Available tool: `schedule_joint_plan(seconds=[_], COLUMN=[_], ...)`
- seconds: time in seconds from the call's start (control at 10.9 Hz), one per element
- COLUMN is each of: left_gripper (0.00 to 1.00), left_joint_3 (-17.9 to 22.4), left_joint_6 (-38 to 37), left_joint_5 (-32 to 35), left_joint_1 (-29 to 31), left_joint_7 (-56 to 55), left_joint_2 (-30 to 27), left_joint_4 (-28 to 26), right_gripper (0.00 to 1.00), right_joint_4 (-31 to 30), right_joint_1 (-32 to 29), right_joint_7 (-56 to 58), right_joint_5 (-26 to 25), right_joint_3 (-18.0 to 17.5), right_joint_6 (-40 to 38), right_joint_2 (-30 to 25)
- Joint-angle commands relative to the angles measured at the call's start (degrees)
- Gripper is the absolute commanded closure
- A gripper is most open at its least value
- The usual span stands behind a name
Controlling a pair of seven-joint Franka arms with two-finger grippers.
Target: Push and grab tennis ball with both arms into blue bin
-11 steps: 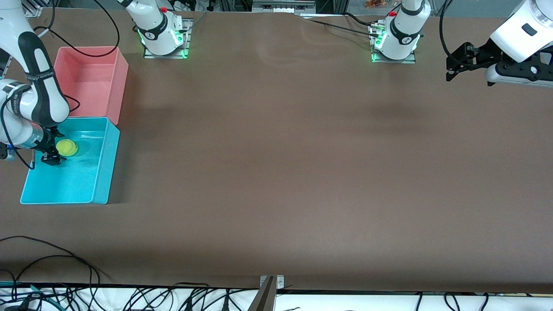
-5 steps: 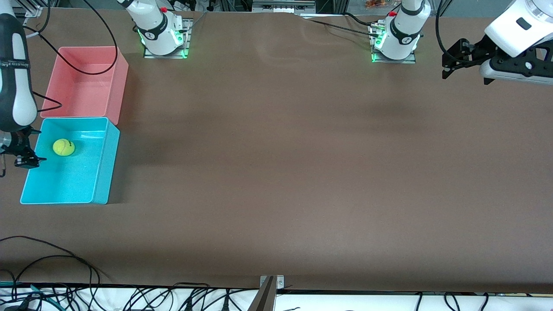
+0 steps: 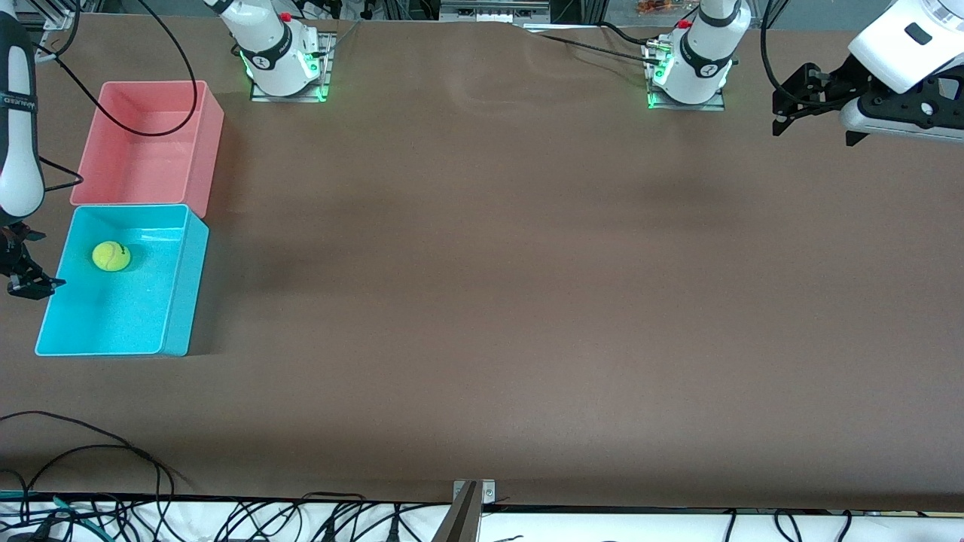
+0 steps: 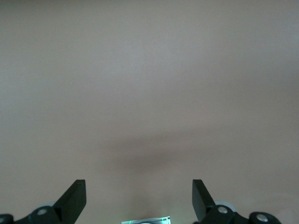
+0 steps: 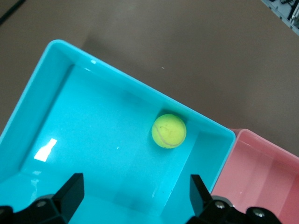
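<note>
In the front view the right claw (image 3: 26, 282) has drawn back from over the blue bin (image 3: 181, 301) to just outside its wall, open and empty, leaving the tennis ball (image 3: 111, 256) inside, so the drop looks done; the pink bin (image 3: 211, 143) beside it holds nothing. The left wrist view shows the left claw (image 4: 139, 200) spread open over bare brown surface (image 4: 149, 84) (this arm waits). The right wrist view confirms the ball near the bin's corner, probably touching the wall.

My blue bin (image 5: 56, 112) looks like smooth glossy plastic, catching highlights on its floor. The ball (image 5: 168, 130) in it is fuzzy, matt felt. The pink bin (image 3: 151, 143) is smooth plastic too. The brown surface (image 3: 527, 286) looks matt.
</note>
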State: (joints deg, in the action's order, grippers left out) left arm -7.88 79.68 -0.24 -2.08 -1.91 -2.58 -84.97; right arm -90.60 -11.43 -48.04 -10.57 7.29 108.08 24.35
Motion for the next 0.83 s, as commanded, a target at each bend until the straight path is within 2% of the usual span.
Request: schedule_joint_plan(seconds=[0.0,0.18,0.37,0.46,0.55,0.74], left_gripper=[0.00,0.00,0.00,0.00,0.00,0.00], left_joint_3=[0.15,0.50,0.94,0.94,0.94,0.94], left_joint_6=[-1.37,-1.02,-0.84,-0.75,-0.75,-0.75], left_joint_5=[0.50,1.12,0.95,0.77,1.03,1.03], left_joint_1=[0.32,0.59,3.29,4.36,4.37,4.45], left_joint_7=[0.59,0.86,6.62,7.70,7.71,7.71], left_joint_2=[0.91,1.08,2.13,2.57,2.66,2.66], left_joint_4=[1.91,1.91,1.91,1.91,1.91,1.91], right_gripper=[0.00,0.00,0.00,0.00,0.00,0.00], right_joint_4=[3.93,4.11,4.11,3.94,3.68,1.67], right_joint_1=[3.50,3.69,3.60,3.60,3.52,3.69], right_joint_7=[6.62,13.28,28.37,31.23,31.26,27.68], right_joint_5=[-1.73,-1.39,-0.95,-0.16,1.15,1.08], right_joint_3=[0.00,-0.78,-0.79,-0.79,-0.87,-4.63], right_joint_6=[-4.97,-5.59,-8.74,-8.85,-8.85,-7.81], right_joint_2=[-0.62,-2.63,-4.48,-5.97,-7.46,-9.66])
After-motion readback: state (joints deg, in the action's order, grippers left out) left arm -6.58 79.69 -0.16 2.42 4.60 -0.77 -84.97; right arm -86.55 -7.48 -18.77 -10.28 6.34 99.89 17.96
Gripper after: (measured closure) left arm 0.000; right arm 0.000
